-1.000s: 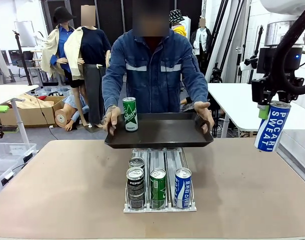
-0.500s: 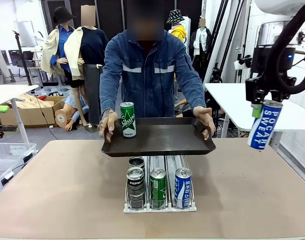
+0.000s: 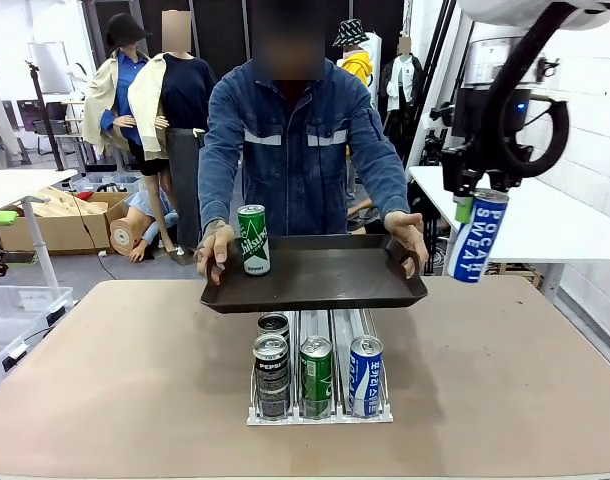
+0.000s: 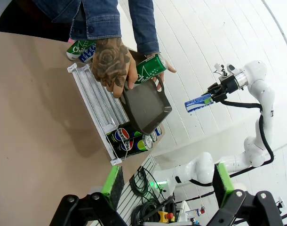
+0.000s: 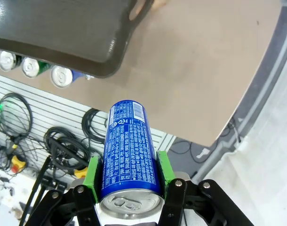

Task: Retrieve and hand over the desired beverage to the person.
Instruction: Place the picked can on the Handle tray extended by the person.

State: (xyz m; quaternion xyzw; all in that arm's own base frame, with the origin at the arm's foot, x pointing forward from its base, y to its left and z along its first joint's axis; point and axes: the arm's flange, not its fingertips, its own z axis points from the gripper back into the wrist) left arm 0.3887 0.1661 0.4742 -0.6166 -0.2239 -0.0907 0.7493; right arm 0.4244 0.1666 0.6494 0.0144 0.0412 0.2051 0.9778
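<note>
Spanning the foreground, a tan table (image 3: 135, 380), matte and smooth, bare on both sides of the can rack (image 3: 320, 400) and along its near edge. Standing behind its far edge, the person (image 3: 303, 140) in a dark denim jacket, both hands gripping a dark tray (image 3: 325, 275). Held level above the rack's far end, that tray: rectangular, rounded corners, raised rim, finely textured floor, most of it bare to the right of a green can (image 3: 253, 240) standing upright near its left end. Off the tray's right edge and apart from it, hanging in clear air, the blue-and-white Pocari Sweat can (image 3: 476, 236): a slim glossy cylinder, long axis near vertical, bottom end leaning slightly toward the tray. Clamped on its upper end, the right gripper (image 3: 478, 197), green pads pressed to either side of the can (image 5: 131, 150) in the right wrist view. Below the tray, the rack: pale plastic lanes, with a Pepsi can, a green can and a blue can upright at the front. In the left wrist view, the left gripper (image 4: 164, 181), fingers spread wide apart, holding nothing.
</note>
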